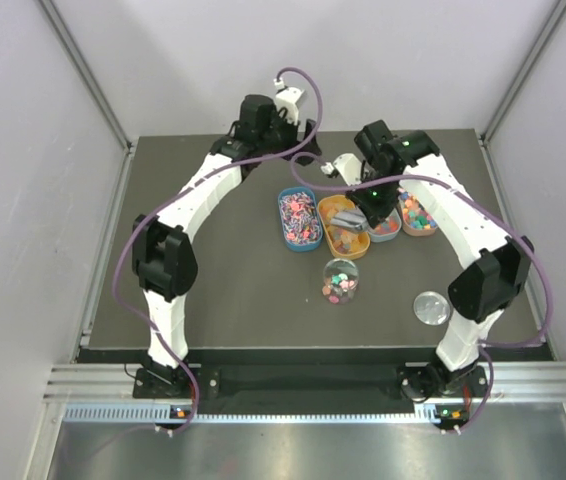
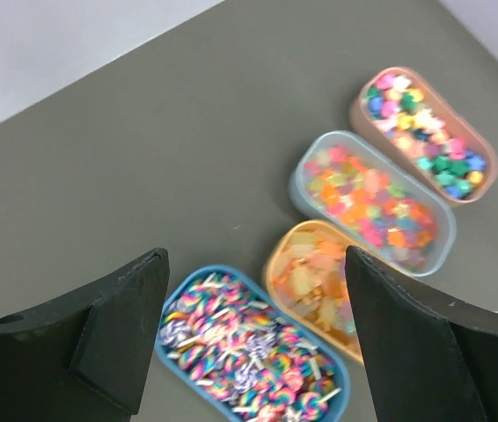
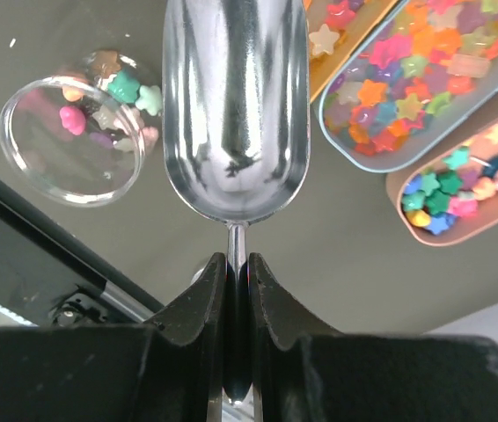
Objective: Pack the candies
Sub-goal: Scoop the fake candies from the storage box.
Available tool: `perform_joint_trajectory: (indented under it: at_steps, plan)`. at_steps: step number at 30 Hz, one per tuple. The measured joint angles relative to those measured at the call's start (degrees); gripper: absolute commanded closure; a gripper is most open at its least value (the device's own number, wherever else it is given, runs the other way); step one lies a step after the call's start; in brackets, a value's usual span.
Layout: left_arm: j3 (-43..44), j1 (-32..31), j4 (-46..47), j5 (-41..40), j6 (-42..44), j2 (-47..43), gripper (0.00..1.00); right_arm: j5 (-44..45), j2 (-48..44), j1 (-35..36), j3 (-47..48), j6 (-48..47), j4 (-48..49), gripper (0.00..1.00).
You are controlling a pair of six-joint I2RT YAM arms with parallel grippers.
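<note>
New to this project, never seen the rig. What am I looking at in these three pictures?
Two robot arms are bolted at the near edge of a table. One picture looks down from above and behind them; the other two come from a camera on each wrist, so the black shapes are that arm's own fingers. On the table: four oval trays of small bright candies, a clear jar holding a few, and a round clear disc, probably its lid. The left gripper is open and empty. The right gripper is shut on the handle of a metal scoop that looks empty.
</note>
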Motion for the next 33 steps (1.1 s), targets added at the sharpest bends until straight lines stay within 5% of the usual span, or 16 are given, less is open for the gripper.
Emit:
perform_joint_trajectory:
  at_steps: [12,33]
  plan:
    - [-13.68,2.43,1.36,-1.44,-0.31,-2.38,0.14,0.66,9.35,-1.31,-4.33,2.82,1.57,1.00]
    - [-10.14,1.90,6.45,4.11,-3.02,5.07,0.15,4.37,14.67,-1.38,-3.19,3.98,2.08,1.00]
